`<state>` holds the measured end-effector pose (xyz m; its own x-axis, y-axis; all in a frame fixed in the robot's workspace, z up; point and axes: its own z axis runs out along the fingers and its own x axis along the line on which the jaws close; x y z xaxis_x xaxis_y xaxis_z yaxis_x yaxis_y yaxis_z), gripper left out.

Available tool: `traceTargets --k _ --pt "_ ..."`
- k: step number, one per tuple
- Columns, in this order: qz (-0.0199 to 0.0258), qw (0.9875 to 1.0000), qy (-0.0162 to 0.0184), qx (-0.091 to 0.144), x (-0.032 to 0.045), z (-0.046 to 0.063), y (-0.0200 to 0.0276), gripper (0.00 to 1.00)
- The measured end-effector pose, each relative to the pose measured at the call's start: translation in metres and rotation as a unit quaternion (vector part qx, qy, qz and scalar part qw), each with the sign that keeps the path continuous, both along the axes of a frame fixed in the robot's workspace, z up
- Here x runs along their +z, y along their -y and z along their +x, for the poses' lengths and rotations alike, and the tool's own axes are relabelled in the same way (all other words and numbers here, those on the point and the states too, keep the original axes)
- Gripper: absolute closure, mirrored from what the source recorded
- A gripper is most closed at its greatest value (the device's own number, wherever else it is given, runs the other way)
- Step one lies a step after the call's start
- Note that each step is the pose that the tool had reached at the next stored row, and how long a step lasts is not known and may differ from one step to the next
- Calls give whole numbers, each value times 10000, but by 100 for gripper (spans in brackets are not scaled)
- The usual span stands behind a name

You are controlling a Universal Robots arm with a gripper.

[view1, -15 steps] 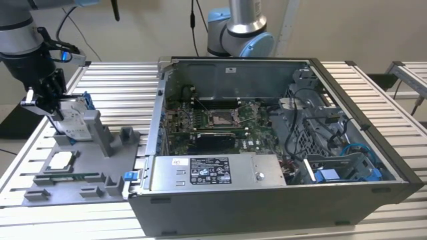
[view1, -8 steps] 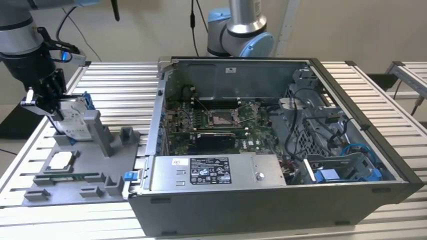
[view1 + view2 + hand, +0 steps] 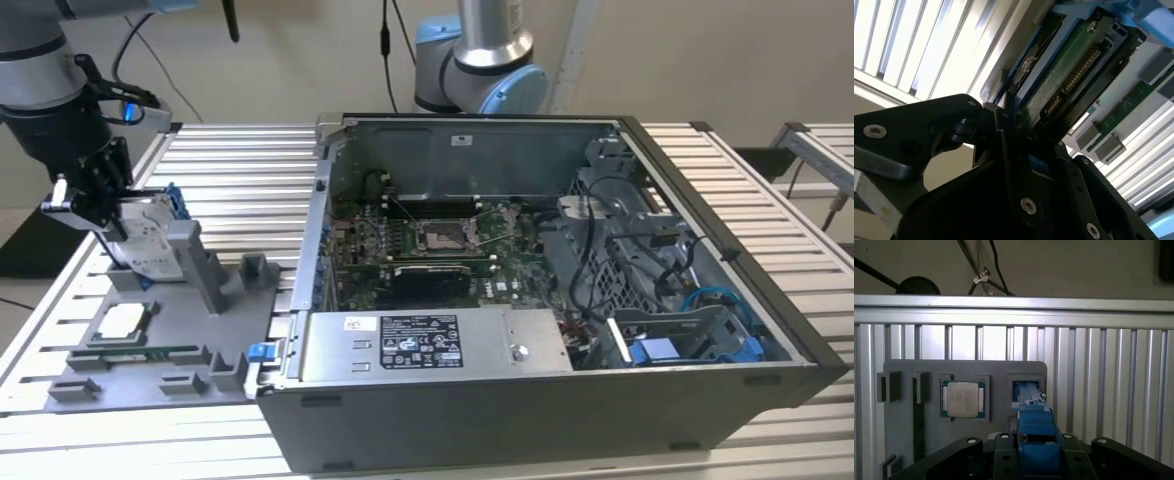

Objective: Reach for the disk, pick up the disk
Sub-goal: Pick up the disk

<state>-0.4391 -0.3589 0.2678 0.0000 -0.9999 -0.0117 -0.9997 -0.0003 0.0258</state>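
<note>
Disk (image 3: 150,232) stands on edge in slot of grey fixture (image 3: 147,370), on the tabletop (image 3: 240,160) at the exterior view's left, beside the open computer case (image 3: 694,190). Pincer (image 3: 1035,437) looks clamped on the blue caddy edges, no gap in the first wrist view. CPU chip (image 3: 963,399) lies in a nearby pocket. Disk likely stiff, fairly heavy, smooth metal; bare green circuit board (image 3: 1064,80) is fragile. Best held by the caddy's long plastic sides, not the board.
</note>
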Motion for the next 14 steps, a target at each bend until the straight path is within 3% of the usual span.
traceTargets --k 5,14 --pt "1 10000 0 0 18 0 0 100" --pt "1 10000 0 0 167 0 0 100"
